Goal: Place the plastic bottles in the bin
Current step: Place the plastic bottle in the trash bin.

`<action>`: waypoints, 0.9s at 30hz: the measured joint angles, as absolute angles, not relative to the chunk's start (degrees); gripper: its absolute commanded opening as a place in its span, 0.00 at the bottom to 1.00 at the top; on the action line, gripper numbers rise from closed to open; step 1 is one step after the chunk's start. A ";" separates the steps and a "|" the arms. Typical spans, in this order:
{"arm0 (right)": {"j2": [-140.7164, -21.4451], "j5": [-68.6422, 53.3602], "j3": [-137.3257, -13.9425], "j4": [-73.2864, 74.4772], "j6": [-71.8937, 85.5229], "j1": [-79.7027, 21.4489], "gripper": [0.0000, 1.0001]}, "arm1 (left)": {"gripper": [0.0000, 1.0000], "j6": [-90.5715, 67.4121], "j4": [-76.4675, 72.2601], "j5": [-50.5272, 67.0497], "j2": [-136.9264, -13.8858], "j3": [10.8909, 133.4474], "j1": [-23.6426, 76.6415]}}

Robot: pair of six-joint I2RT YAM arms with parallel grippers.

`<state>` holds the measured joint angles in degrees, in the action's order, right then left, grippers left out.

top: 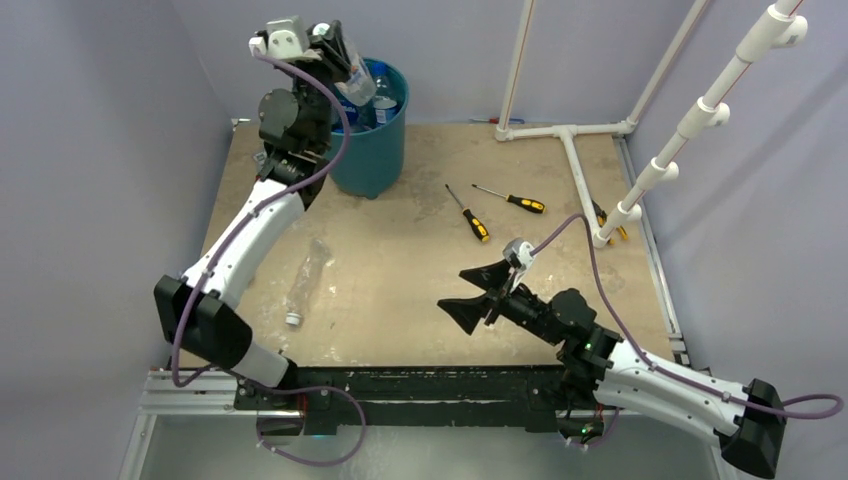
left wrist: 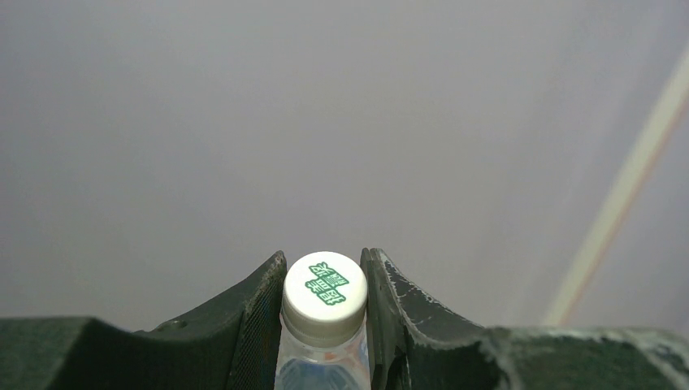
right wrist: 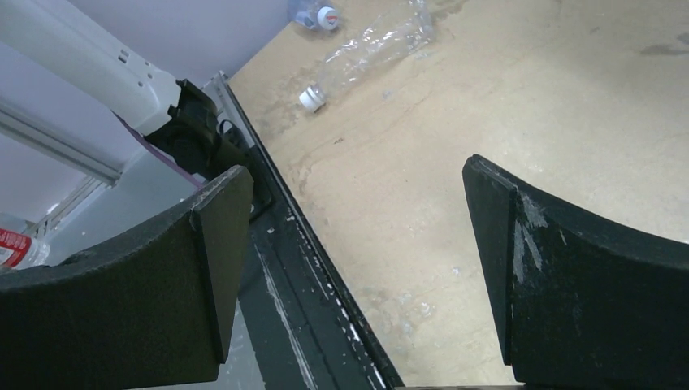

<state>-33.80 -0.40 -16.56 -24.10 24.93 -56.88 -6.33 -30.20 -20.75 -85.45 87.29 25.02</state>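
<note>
Clear white-capped bottle (left wrist: 323, 329) sits clamped in left fingers (left wrist: 248, 329) above round teal bin (top: 385, 150); right fingers (right wrist: 162, 268) gape.

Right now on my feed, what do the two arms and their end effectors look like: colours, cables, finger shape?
Both the left arm and right arm have white links with black joint housings. A purple cable loops loosely along each. The left end effector and right end effector have broad black wedge-shaped fingers with flat inner faces; white scuffs mark the edges.
</note>
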 measured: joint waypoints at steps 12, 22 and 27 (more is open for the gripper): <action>-29.10 2.20 -13.65 -23.09 26.15 -56.88 0.98 | 0.00 -5.91 -46.81 -18.96 -97.36 86.41 17.15; -28.84 2.15 -12.34 -22.48 26.41 -56.88 0.98 | 0.00 -6.39 -48.05 -18.17 -103.26 86.35 15.05; -29.98 2.07 -11.77 -22.46 26.59 -56.88 0.98 | 0.00 -8.38 -48.23 -17.21 -105.14 86.35 13.54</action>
<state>-29.98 2.07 -11.77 -22.46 26.59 -56.88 -8.38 -48.23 -17.21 -105.14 86.35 13.54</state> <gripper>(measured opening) 0.984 0.358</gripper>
